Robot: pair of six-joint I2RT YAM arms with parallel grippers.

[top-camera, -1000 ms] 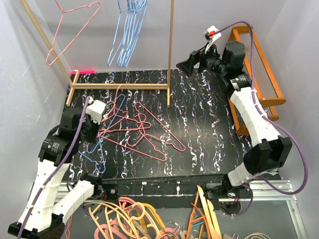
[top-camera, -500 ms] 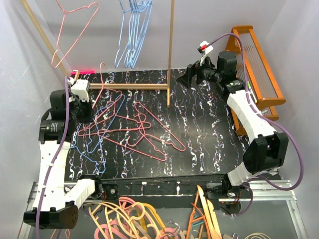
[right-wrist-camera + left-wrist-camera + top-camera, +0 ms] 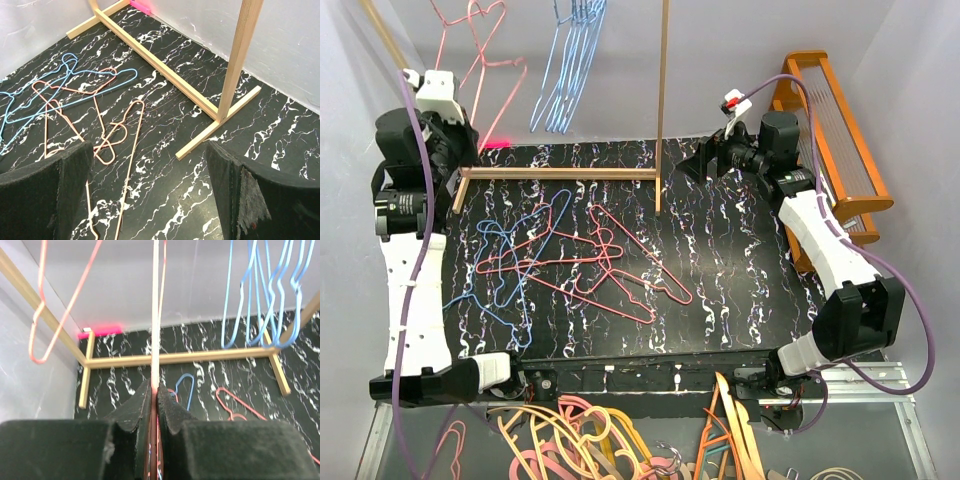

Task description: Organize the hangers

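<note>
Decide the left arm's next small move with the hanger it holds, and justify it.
Probably hook it onto the rack beside the hanging pink hanger. The left pincer is shut on a pink wire hanger, held high above the table; blue hangers hang separately, further right.

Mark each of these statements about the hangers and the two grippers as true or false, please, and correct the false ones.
1. The left gripper is shut on the wire of a pink hanger. True.
2. The right gripper holds a blue hanger. False: its jaws stand wide open with nothing between them.
3. Several blue hangers hang in the air at the back. True.
4. No hangers lie on the table. False: a tangle of pink and blue hangers lies on its left half.
</note>
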